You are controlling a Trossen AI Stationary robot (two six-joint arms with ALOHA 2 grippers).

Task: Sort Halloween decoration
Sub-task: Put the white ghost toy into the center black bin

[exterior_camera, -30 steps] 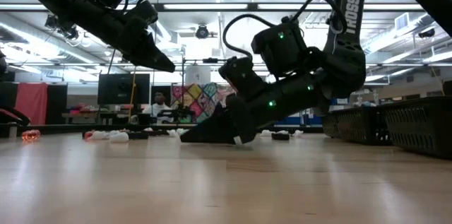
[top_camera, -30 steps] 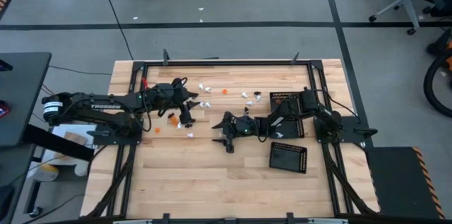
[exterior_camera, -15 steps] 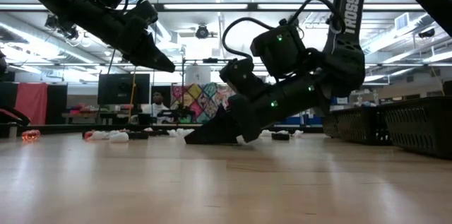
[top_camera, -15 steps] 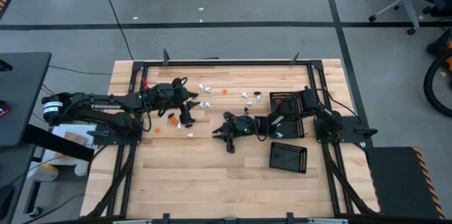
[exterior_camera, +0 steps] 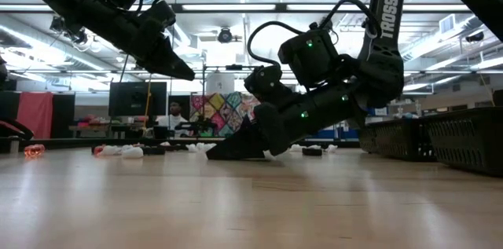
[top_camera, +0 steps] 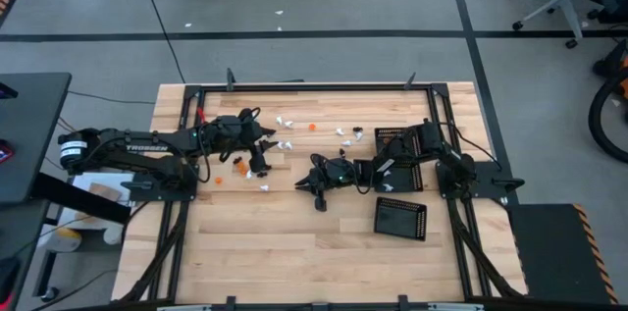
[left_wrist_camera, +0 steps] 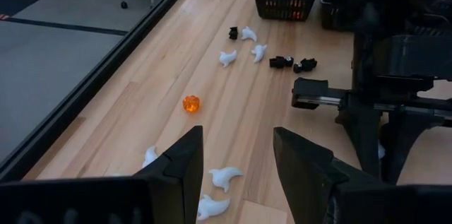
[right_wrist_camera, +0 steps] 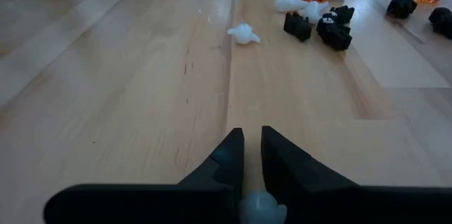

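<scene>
Tiny white, orange and black decoration pieces lie scattered on the wooden table [top_camera: 294, 242]: white ghosts [left_wrist_camera: 224, 177], an orange piece [left_wrist_camera: 191, 104] and black ones [right_wrist_camera: 333, 32]. My right gripper [right_wrist_camera: 252, 136] rests low at mid-table [top_camera: 304, 183], its fingers closed on a small white piece [right_wrist_camera: 261, 206]. My left gripper [left_wrist_camera: 236, 167] hovers open above the left cluster of pieces [top_camera: 257, 159] and touches nothing. My right gripper pinches the small white piece [right_wrist_camera: 261, 206] between its two fingers, set back from their tips. The fingers slant down from the table's right side, with their tips [exterior_camera: 214, 155] at the tabletop. The piece [exterior_camera: 271, 155] sits low under the gripper, at about table level.
Black perforated trays stand at the right: one in front [top_camera: 400, 218] and two by the right arm's base [top_camera: 397, 139]. A black metal frame [top_camera: 314, 86] borders the table. More pieces lie between the arms [top_camera: 348, 134] and on the floor beyond [top_camera: 278, 19].
My right gripper has shut from wide open to nearly closed around the white piece, staying in the same spot at mid-table. The left arm has kept still.
</scene>
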